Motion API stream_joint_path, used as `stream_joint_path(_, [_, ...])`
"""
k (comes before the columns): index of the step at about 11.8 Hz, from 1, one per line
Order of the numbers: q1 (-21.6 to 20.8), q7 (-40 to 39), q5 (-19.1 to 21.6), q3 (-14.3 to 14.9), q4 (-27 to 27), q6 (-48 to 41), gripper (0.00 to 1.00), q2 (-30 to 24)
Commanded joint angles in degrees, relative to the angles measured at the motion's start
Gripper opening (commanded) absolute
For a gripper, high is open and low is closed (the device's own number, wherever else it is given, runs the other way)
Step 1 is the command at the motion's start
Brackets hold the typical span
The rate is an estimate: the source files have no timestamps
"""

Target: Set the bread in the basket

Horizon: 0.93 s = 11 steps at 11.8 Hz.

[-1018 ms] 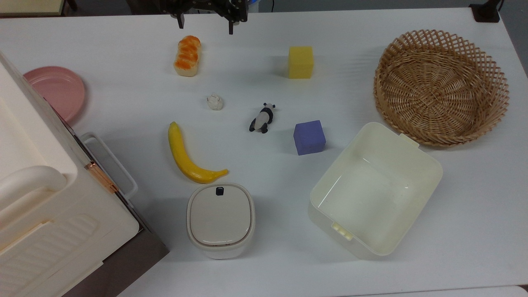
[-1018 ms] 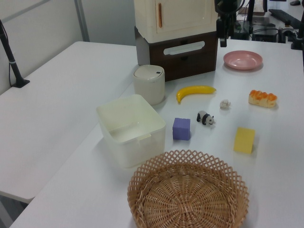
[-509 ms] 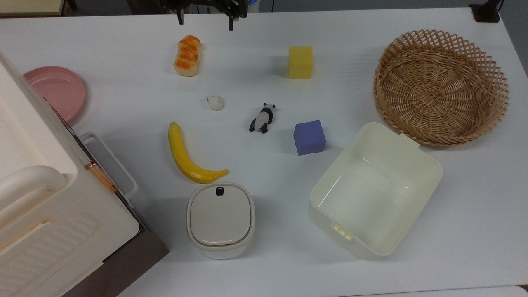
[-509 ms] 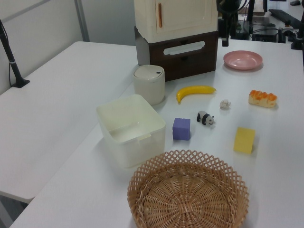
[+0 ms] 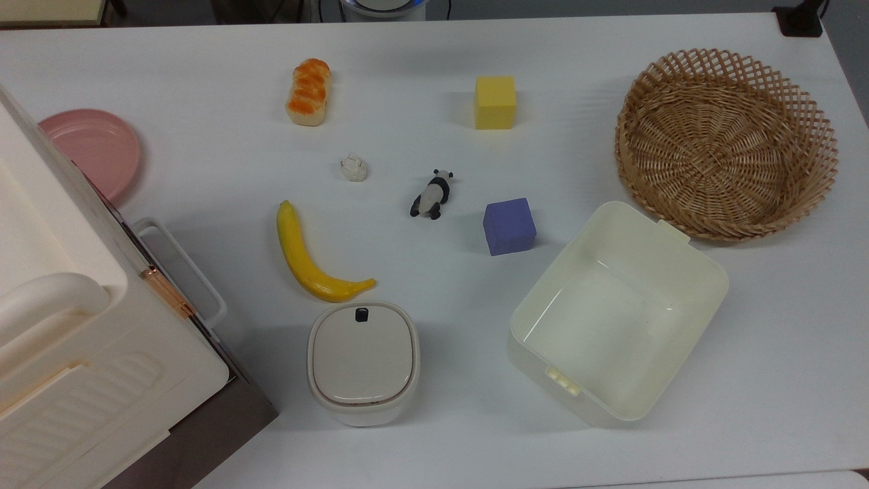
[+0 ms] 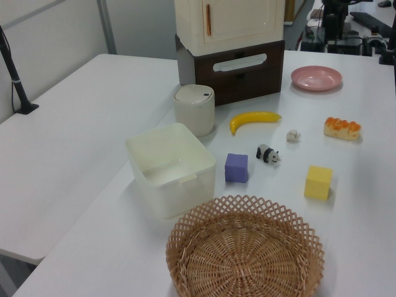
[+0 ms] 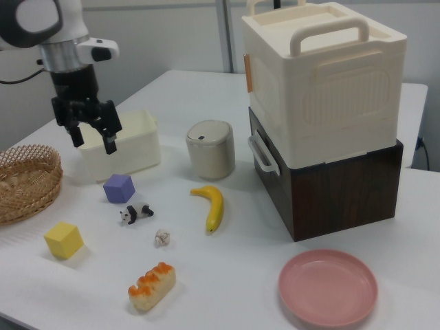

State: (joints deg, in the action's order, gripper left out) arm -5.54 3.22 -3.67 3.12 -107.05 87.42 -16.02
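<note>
Above the table point(image 7: 227, 275), gripper point(image 7: 91, 142) open, empty.

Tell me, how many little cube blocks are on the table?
2: a yellow cube toward the top view's upper middle, and a purple cube below it, beside the cream tub.

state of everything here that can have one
tool: open, holding nothing, up off the table
bread: lying on the table, not in the basket
basket: empty
tub: open, empty
canister: lid on
plate: empty
panda: standing on its feet
banana: lying flat
storage box: closed, stacked on the brown box
</note>
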Motion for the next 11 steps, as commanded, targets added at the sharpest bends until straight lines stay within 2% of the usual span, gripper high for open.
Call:
stream_joint_path(1, [0.4, -0.9, -0.3, 0.0, -5.8, 2.7, 1.00, -4.4])
stream_joint_path(3, [2.4, -1.0, -0.4, 0.0, -9.9, 7.9, 1.00, -4.4])
stream_joint_path(6, [3.6, -1.4, -2.7, 0.0, -19.7, 19.2, 1.00, -4.2])
stream_joint_path(11, [7.1, -1.6, -5.5, 0.6, -31.1, 29.4, 1.00, -2.7])
